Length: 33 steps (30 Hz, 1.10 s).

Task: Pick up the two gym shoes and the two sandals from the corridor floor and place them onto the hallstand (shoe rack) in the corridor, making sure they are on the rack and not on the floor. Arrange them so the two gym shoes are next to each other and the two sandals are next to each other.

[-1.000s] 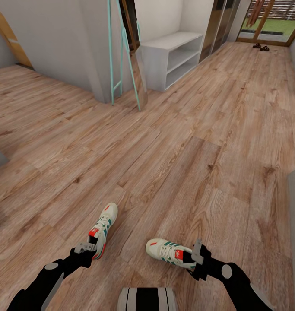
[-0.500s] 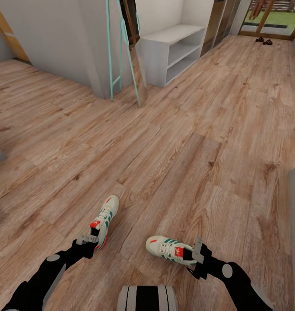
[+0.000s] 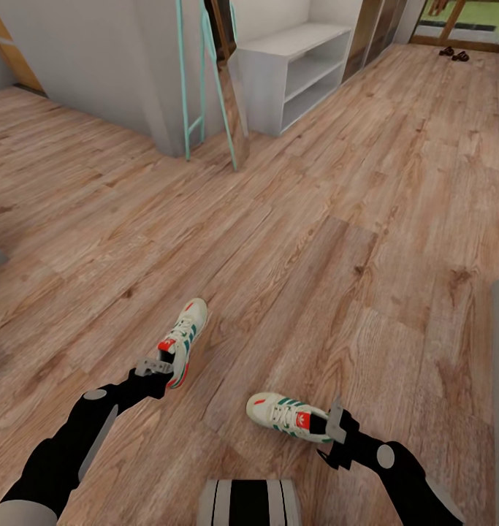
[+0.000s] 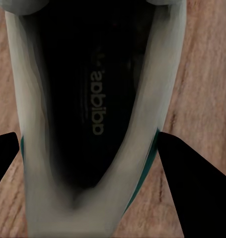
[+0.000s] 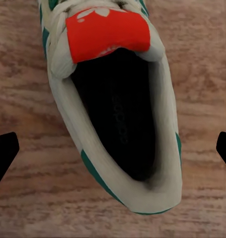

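On the left of the head view, the left gripper (image 3: 155, 367) sits at the heel of one cream-white gym shoe with green stripes and a red patch (image 3: 183, 341), which it holds over the light brown wood-plank floor (image 3: 293, 241) with its toe pointing away; in the left wrist view the dark fingers (image 4: 192, 188) are closed, one on each side of the shoe's heel, gripping it as far as I can tell; to do this step well, I think the gripper should keep its hold on the heel, and carry it gently so the shoe does not tip or slide; inside this shoe (image 4: 95, 104) you can read "adidas" on the dark insole; going right, the second cream-white gym shoe (image 3: 286, 419) lies near the first but not touching it, toe pointing left; the right gripper (image 3: 331, 431) is at its heel, and in the right wrist view the finger tips (image 5: 3, 151) are very far apart, well clear of the shoe (image 5: 113, 104); it should close on the heel rim, I think; the red tongue patch has a white leaf logo, and the insole has faint letters too blurry to read; far off at the top right, two dark brown sandals (image 3: 454, 53) sit on the floor by a glass door.
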Motion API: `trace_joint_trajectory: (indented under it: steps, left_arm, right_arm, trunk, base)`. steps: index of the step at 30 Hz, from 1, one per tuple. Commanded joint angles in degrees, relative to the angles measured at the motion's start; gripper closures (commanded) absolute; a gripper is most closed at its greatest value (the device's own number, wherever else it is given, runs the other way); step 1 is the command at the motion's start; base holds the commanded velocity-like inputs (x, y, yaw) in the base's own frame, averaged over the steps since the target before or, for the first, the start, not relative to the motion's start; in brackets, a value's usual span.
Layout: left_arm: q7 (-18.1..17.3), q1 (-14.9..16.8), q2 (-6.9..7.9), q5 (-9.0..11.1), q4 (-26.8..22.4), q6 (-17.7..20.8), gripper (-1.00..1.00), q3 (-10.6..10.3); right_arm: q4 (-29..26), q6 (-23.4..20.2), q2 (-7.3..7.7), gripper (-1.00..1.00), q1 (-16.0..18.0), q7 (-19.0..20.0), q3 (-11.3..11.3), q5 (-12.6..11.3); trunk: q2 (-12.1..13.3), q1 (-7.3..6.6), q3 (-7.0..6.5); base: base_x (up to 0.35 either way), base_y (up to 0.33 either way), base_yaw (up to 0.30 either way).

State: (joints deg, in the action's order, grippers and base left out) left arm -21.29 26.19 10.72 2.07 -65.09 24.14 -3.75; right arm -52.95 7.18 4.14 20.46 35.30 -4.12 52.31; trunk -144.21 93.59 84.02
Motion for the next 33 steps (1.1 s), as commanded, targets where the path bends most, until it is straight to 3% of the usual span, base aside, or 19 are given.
trace_joint_trajectory:
  steps: [1,5,8,24,33]
  left_arm:
    - [-0.1,0.0,0.03,0.2,-0.1,0.4,1.00,-0.1]
    - [-0.1,0.0,0.00,0.2,-0.2,0.5,1.00,-0.1]
    - [-0.1,-0.1,0.00,0.2,-0.2,0.6,1.00,-0.2]
    - [-0.1,-0.3,0.09,0.1,-0.2,0.5,1.00,-0.1]
    - [-0.1,-0.2,0.05,0.2,-0.2,0.6,1.00,-0.1]
  right_arm:
    - [-0.2,0.5,-0.03,-1.00,0.0,0.2,-0.3,0.6]
    - [-0.8,0.5,-0.01,-1.00,0.0,0.3,-3.3,0.6]
    - [-0.8,0.5,-0.06,-1.00,0.0,0.2,-4.1,0.6]
    - [-2.4,0.5,-0.27,-1.00,0.0,0.2,-4.3,0.7]
    - [-2.8,0.5,-0.27,-1.00,0.0,0.2,-4.3,0.7]
  trunk:
    - [0.0,-0.01,0.07]
    - [0.0,-0.01,0.11]
    - [0.0,-0.01,0.14]
    - [0.0,-0.01,0.84]
    - [-0.1,0.22,3.13]
  base:
    - [0.000,0.000,0.000]
    - [0.000,0.000,0.000]
    - [0.000,0.000,0.000]
    - [0.000,0.000,0.000]
    - [0.000,0.000,0.000]
